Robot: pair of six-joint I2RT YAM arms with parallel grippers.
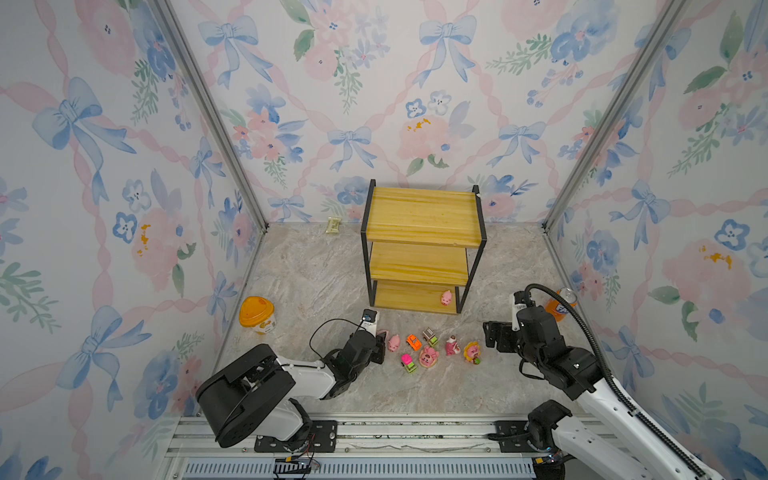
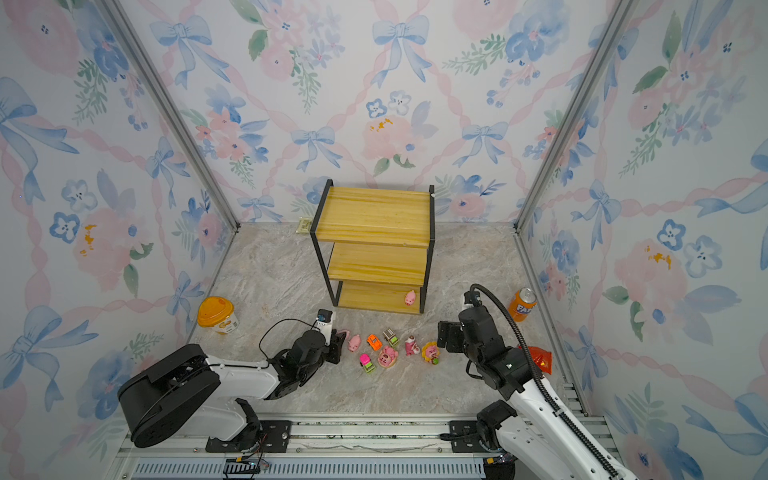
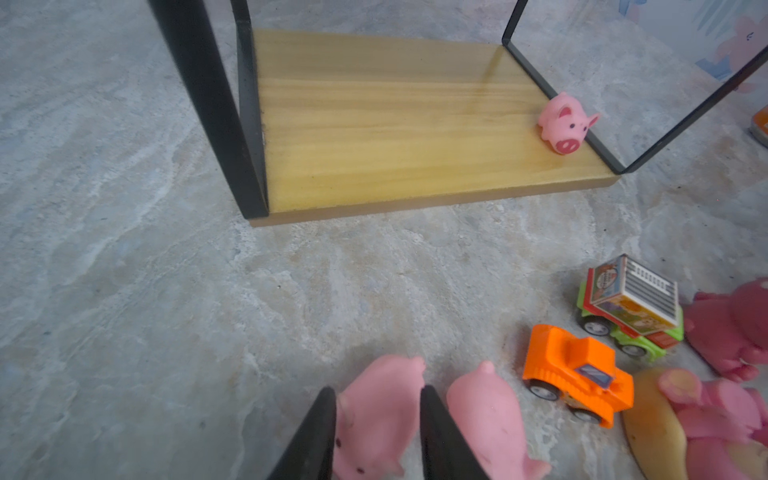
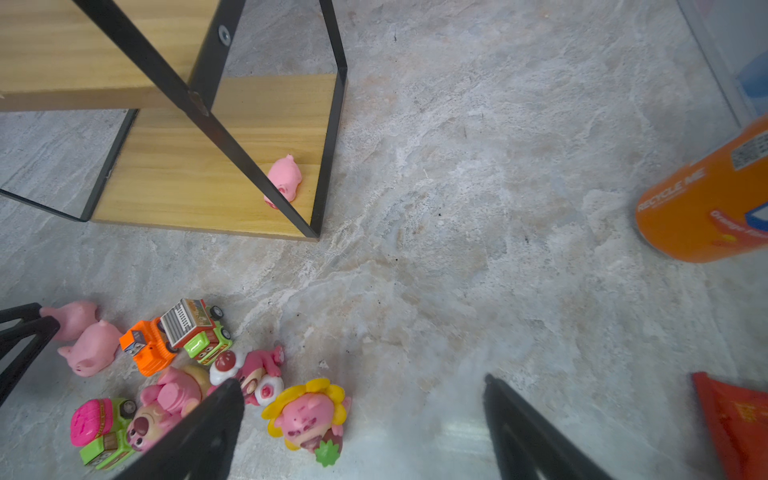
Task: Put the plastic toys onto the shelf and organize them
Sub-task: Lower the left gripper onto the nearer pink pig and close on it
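Jaws of my left gripper [image 3: 376, 392] pinch 1 pink pig [image 3: 374, 424] on the worktop [image 3: 166, 332]; right gripper [image 4: 361, 384] jaws hang spread.
I fear the neighbour pig [image 3: 486, 419], just beside at 4 o'clock, gets dragged, or the squashy-looking catch squirts free before reaching the shelf [image 1: 422, 216] at 1 o'clock.

Orange can [image 2: 522, 305], orange-lidded tub [image 1: 257, 316], perhaps wrapper [image 1: 333, 225]

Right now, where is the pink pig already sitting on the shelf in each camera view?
In a top view: pink pig just right of centre, at the bottom board's front right corner.
In a top view: pig near centre, same corner.
Left wrist: pig beside the frame's corner rail.
Right wrist: pig partly behind a slanting black bar.
Shared landmark: the bottom board.
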